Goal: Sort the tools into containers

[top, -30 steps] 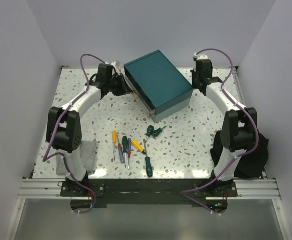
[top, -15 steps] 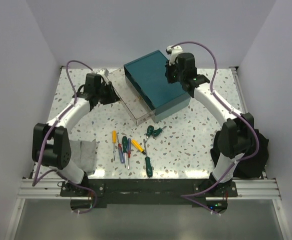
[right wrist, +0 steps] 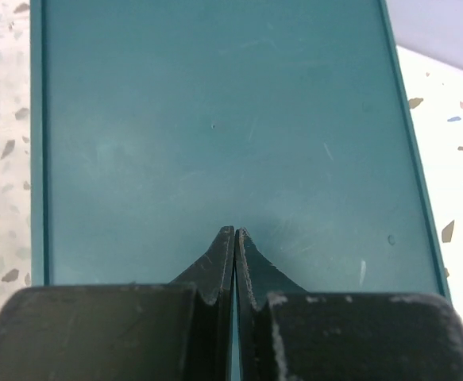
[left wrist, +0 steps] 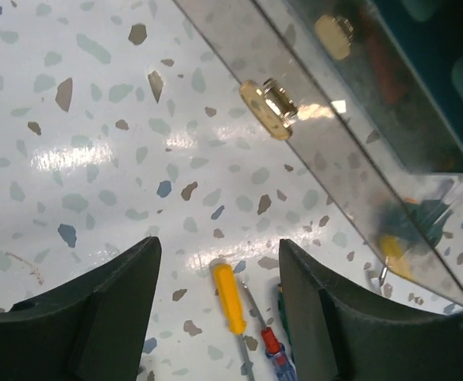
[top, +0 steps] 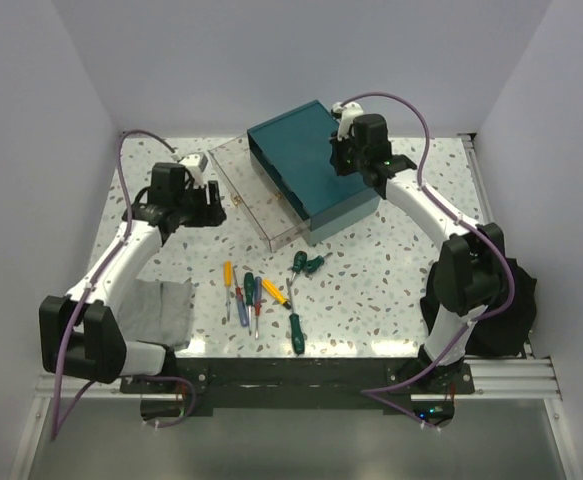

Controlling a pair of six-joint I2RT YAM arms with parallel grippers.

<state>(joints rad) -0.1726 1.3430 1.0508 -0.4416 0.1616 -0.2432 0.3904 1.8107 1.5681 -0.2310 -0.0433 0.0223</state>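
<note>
Broadly, a speckled table (top: 391, 290) under everything. Toward its far edge, set askew, the teal box (top: 314, 167), far bigger than anything else on it. Standing open from the box's left-facing side, one clear drawer (top: 254, 195), long and shallow, front end toward the left arm; from above, nothing plainly made out inside. Bare tabletop from the drawer out to the left edge, an open strip between drawer and tools, more room on the right between box and right arm. Flat at the near left edge, beside the left arm's base, a grey cloth (top: 166, 310). Just beside the drawer front and touching nothing, the left gripper (left wrist: 217, 248), fingers spread wide and empty. Over the far right part of the box top, the right gripper (right wrist: 235, 232), fingers pressed together with nothing between; mostly teal in that wrist view, contact with the lid not to be told. Loose at the near middle, well apart from the drawer, the tools (top: 250, 285): screwdrivers with green, yellow, red and blue handles, all on the tabletop, a yellow-handled screwdriver (left wrist: 229, 298) in line with the left finger gap. Shown best by the left wrist: a brass knob (left wrist: 269, 109) on the drawer front, a second knob (left wrist: 333, 36) on a panel behind, and blurred green and yellow smudges (left wrist: 406, 238) at the clear wall, inside or merely mirrored not to be told.
</note>
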